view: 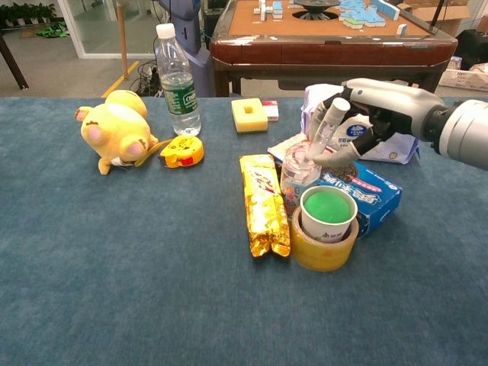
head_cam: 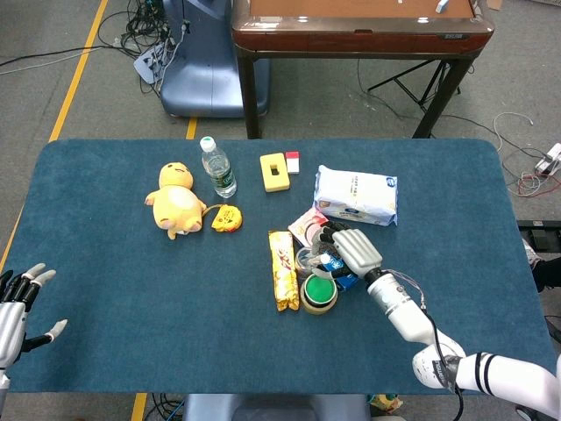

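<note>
Our right robot hand (view: 358, 114) hovers over the cluster of things in the middle of the blue bench (head_cam: 131, 289), fingers (view: 332, 118) curled loosely downward and apart, thumb reaching toward the clear plastic bottle (view: 300, 174). We cannot tell whether the fingertips touch the bottle or only hang just above it; nothing is clearly pinched. The bottle's upper part slants, its top pointing up toward the hand. It sits between the gold snack packet (view: 264, 202) on one side and the blue cookie box (view: 366, 197) on the other, just behind the green-lidded cup (view: 328, 213), which stands inside a roll of tape (view: 322, 247). Our left robot hand (head_cam: 17, 303) rests at the near left edge of the bench, fingers spread, holding nothing.
</note>
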Motion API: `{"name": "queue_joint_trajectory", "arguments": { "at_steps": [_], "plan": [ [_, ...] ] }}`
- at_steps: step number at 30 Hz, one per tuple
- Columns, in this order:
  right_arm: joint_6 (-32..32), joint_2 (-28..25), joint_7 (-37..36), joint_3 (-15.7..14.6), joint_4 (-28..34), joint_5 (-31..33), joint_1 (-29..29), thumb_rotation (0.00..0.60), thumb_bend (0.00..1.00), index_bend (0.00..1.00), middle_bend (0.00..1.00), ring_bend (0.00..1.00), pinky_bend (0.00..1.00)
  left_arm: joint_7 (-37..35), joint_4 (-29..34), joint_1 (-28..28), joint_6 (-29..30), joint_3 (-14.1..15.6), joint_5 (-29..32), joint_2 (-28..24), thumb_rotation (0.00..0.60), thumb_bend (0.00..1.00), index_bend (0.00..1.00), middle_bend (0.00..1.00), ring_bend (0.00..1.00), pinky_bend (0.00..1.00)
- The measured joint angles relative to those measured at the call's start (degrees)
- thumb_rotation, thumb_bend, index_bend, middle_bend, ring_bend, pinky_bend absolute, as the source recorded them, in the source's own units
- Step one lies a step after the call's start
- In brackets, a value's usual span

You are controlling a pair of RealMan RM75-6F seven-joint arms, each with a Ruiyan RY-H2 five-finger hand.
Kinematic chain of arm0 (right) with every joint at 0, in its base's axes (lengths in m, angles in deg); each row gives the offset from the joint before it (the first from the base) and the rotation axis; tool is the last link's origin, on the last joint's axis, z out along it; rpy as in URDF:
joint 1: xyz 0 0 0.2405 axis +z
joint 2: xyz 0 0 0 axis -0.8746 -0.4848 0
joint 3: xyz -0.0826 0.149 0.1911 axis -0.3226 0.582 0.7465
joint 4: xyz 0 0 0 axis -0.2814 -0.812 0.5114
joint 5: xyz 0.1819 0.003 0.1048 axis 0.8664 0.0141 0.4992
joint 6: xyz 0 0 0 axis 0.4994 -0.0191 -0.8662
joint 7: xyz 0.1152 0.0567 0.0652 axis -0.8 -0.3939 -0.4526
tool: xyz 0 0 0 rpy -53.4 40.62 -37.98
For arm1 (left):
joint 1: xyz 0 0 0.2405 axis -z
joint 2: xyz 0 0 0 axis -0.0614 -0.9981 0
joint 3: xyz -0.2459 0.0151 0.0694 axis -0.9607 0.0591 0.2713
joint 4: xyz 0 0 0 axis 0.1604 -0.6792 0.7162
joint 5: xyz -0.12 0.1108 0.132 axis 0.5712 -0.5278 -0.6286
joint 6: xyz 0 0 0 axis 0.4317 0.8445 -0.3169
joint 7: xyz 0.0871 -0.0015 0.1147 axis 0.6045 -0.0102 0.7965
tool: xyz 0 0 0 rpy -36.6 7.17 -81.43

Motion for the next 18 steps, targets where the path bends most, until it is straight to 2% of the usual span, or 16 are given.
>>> {"name": "queue_joint_trajectory", "arguments": {
  "at_steps": [9, 18],
  "plan": [
    [-0.15, 0.81, 0.38, -0.17, -0.69, 0.61, 0.71, 0.6, 0.37, 0.51, 0.36, 0.18, 0.16, -0.48, -0.48, -0.24, 0.15, -0.02, 0.12, 0.09, 0.6, 0.2, 0.18, 0.1, 0.11, 0.0],
    [-0.45, 1.01, 0.57, -0.43, -1.2, 1.33, 1.06, 0.6, 0.37, 0.52, 0.36, 0.18, 0.16, -0.68, -0.74, -0.3, 0.08, -0.1, 0.26, 0.2, 0.6, 0.2, 0.18, 0.1, 0.11, 0.0]
  ]
}}
